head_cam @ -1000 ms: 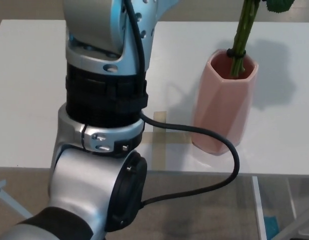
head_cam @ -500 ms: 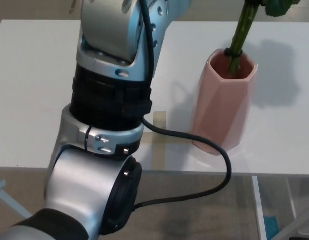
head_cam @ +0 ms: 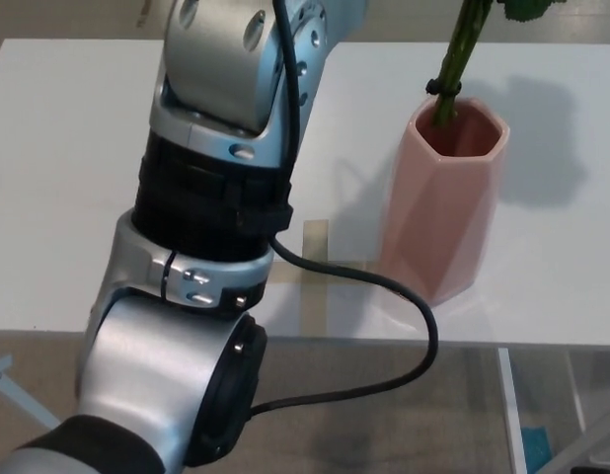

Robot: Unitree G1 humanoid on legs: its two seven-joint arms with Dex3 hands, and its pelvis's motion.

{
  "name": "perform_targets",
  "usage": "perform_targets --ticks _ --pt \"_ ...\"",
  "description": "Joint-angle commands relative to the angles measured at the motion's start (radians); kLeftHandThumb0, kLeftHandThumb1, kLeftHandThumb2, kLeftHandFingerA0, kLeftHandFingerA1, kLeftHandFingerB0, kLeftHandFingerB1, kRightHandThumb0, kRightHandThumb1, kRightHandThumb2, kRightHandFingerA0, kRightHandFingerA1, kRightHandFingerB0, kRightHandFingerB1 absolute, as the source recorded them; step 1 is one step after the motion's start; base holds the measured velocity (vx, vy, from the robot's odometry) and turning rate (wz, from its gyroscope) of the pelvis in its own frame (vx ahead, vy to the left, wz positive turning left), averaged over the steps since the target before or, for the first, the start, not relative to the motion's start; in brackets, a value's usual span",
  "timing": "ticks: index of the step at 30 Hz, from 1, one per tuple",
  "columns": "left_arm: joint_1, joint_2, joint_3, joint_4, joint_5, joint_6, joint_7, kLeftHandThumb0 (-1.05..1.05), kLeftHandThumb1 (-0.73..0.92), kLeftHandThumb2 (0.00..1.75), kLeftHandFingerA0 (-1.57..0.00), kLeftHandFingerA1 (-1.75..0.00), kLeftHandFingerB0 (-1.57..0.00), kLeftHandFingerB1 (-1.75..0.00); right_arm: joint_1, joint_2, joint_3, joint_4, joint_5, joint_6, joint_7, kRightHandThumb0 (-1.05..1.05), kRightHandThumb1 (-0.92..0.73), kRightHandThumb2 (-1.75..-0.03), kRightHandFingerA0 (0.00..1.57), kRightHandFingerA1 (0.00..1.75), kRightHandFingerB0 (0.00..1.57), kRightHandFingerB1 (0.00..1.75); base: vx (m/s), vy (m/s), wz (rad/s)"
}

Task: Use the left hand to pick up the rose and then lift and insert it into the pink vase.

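A pink faceted vase [head_cam: 442, 205] stands upright on the white table [head_cam: 58, 168], right of centre. The rose's green stem [head_cam: 453, 61] leans right out of the vase mouth and runs off the top edge; its lower end is inside the vase. A green leaf [head_cam: 530, 8] shows at the top edge; the bloom is out of frame. My left arm [head_cam: 211, 197], silver with a black band, rises from the bottom left and leaves the frame at the top. Neither hand shows.
A black cable [head_cam: 384, 326] loops from my left arm past the vase's base and over the table's front edge. Tan tape marks [head_cam: 315, 267] lie on the table beside the vase. Floor shows below the table edge.
The stem has shifted left in the vase mouth and its black band now sits higher above the rim. My left arm has shifted slightly; the cable loop has drawn in.
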Motion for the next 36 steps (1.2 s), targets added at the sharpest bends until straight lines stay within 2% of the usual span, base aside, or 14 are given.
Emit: perform_targets --ticks 1,14,18,20,27,30,36 --pt "0.019 0.002 -0.013 0.009 0.017 -0.043 0.003 -0.20 0.80 0.68 -0.96 -1.45 -0.81 -0.82 0.003 -0.004 -0.003 0.005 0.005 0.005 0.007 -0.25 -0.55 -0.54 0.74 0.51 0.66 0.48 0.00 0.000 0.00" --pt "0.037 -0.025 -0.024 0.013 0.007 -0.044 0.007 -0.19 0.81 0.68 -0.97 -1.43 -0.82 -0.88 -0.001 -0.002 -0.002 -0.002 0.005 0.007 0.007 -0.24 -0.55 -0.54 0.75 0.52 0.65 0.47 0.00 0.000 0.00" --pt "0.048 -0.035 -0.036 0.013 0.018 -0.046 0.015 -0.18 0.83 0.65 -0.94 -1.42 -0.81 -0.87 -0.003 -0.002 -0.006 -0.002 0.011 0.010 0.013 -0.26 -0.55 -0.54 0.74 0.52 0.65 0.48 0.00 0.000 0.00" --pt "0.063 -0.041 -0.051 0.001 0.028 -0.043 0.020 -0.18 0.82 0.66 -0.87 -1.45 -0.81 -0.86 -0.003 -0.001 -0.008 -0.003 0.012 0.009 0.016 -0.26 -0.55 -0.54 0.74 0.52 0.65 0.48 0.00 0.000 0.00" --pt "0.074 -0.051 -0.057 0.002 0.028 -0.053 0.017 -0.19 0.81 0.67 -0.87 -1.49 -0.82 -0.79 -0.006 -0.001 -0.008 -0.008 0.011 0.005 0.019 -0.25 -0.55 -0.54 0.74 0.52 0.66 0.48 0.00 0.000 0.00" --pt "0.086 -0.053 -0.061 0.003 0.028 -0.060 0.010 -0.19 0.81 0.68 -0.94 -1.46 -0.82 -0.78 -0.007 -0.001 -0.006 -0.011 0.009 0.002 0.021 -0.26 -0.55 -0.55 0.75 0.52 0.66 0.48 0.00 0.000 0.00" --pt "0.106 -0.060 -0.068 0.000 0.031 -0.068 0.005 -0.19 0.81 0.67 -0.91 -1.46 -0.84 -0.81 -0.009 -0.002 -0.005 -0.012 0.007 -0.003 0.025 -0.27 -0.55 -0.55 0.75 0.52 0.66 0.48 0.00 0.000 0.00"
